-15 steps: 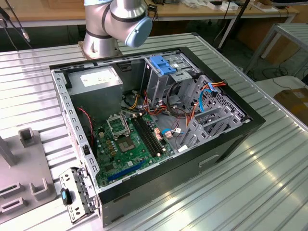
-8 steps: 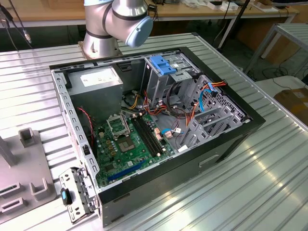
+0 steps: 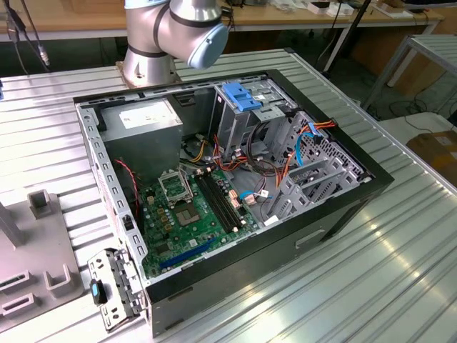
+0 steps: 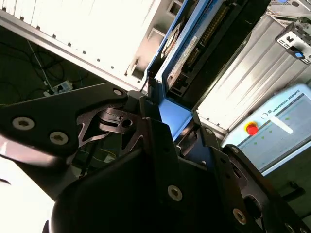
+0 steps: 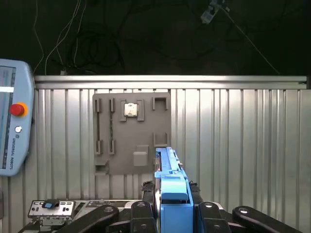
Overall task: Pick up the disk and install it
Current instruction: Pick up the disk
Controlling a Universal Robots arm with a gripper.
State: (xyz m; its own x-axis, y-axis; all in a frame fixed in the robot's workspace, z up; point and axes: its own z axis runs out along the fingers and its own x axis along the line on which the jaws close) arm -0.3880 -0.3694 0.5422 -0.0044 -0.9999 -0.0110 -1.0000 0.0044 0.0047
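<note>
Disk [image 5: 170,189]: dark slab in a bright blue bracket, edge-on in the first wrist view, pinched between the black fingers [image 5: 147,213] of the gripper [image 5: 172,206], one finger on either side. Held clear of the ribbed metal table [image 5: 243,145], touching nothing but the fingers. Second wrist view: gripper [image 4: 172,124] clamped on the blue end of the disk [image 4: 194,53], rest of the slab reaching away from the wrist. Beyond the disk in the first wrist view: grey holder plate [image 5: 131,136] flat on the table near one edge, square processor chip [image 5: 131,110] seated in one of its recesses. Teach pendant [image 5: 12,121] with red button well apart from the plate, overlapping that same table edge. Exterior view: open computer case [image 3: 307,236] lying on its side mid-table, motherboard [image 3: 193,214] exposed, metal drive cage [image 3: 243,125] topped by a blue latch [image 3: 246,96] against the case's far wall. Robot arm [image 3: 171,32] based at the table's far edge behind the case. Perforated metal bracket [image 3: 114,289] just beside the case's near corner, towards the exterior view's left.
</note>
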